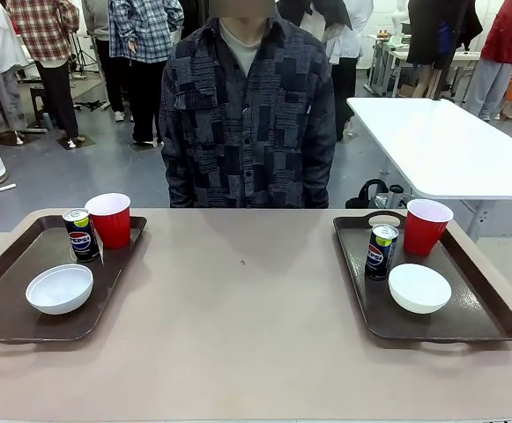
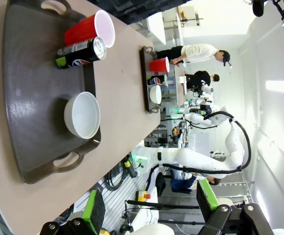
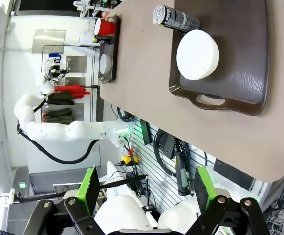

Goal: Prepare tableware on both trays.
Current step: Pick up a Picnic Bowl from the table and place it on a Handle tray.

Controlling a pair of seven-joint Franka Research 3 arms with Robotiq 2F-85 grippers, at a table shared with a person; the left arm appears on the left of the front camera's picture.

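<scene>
So we've got two dark brown trays on the beige surface (image 1: 247, 335), one at each end. The left tray (image 1: 9, 308) carries a red cup (image 1: 110, 219) at its far edge, a black soda can (image 1: 81, 234) just beside the cup on its left, and a white bowl (image 1: 59, 288) nearer our side, apart from both. The right tray (image 1: 467, 322) mirrors it: a second red cup (image 1: 426, 226) at the far edge, a second soda can (image 1: 381, 251) just to its left, and a second white bowl (image 1: 419, 287) in front of them. All the pieces stand upright and each one sits inside its tray's rim. The middle of the surface between the trays is bare apart from a tiny speck.

A person in a dark patchwork shirt (image 1: 247, 115) stands at the far side, right behind the middle of the surface.

From the left wrist camera we see the left gripper (image 2: 151, 208) with its jaws spread wide, green pads well apart, nothing between them, off the near edge of the surface. From the right wrist camera, same story for the right gripper (image 3: 146, 196): jaws released, holding nothing, looking at the right tray from beyond the surface's edge.
</scene>
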